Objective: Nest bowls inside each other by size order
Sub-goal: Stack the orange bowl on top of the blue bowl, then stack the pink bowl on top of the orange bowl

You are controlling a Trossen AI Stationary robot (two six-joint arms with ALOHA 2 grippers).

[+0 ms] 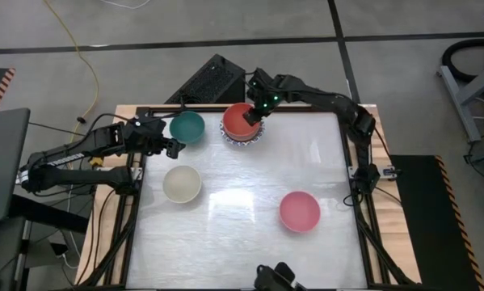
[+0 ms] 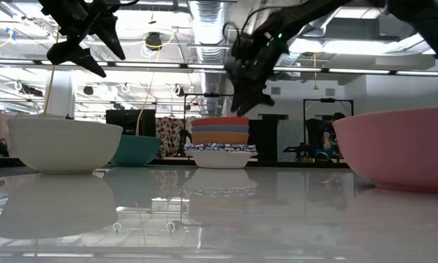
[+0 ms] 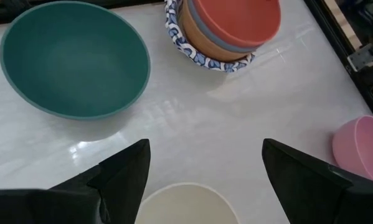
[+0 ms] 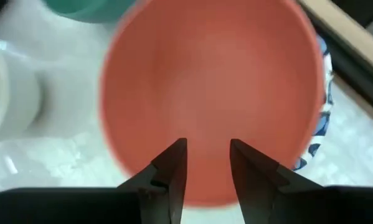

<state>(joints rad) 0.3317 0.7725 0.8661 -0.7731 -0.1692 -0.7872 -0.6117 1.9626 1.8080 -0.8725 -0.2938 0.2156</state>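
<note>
A stack of bowls (image 1: pixel 242 124) stands at the table's far edge: a red bowl (image 4: pixel 211 81) on top, a blue and an orange one (image 2: pixel 220 136) under it, and a white bowl with a blue patterned rim (image 3: pixel 175 38) at the bottom. My right gripper (image 4: pixel 208 155) hovers open just above the red bowl's inside, near its right rim, and touches nothing. A teal bowl (image 1: pixel 187 126), a cream bowl (image 1: pixel 181 183) and a pink bowl (image 1: pixel 299 211) each rest alone on their bases. My left gripper (image 3: pixel 202 165) waits open in the air between the teal and cream bowls.
The white tabletop (image 1: pixel 242 186) has free room in its middle and along the near edge. A raised dark frame (image 1: pixel 133 202) runs around it. A black box (image 1: pixel 213 79) lies just beyond the far edge, behind the teal bowl and the stack.
</note>
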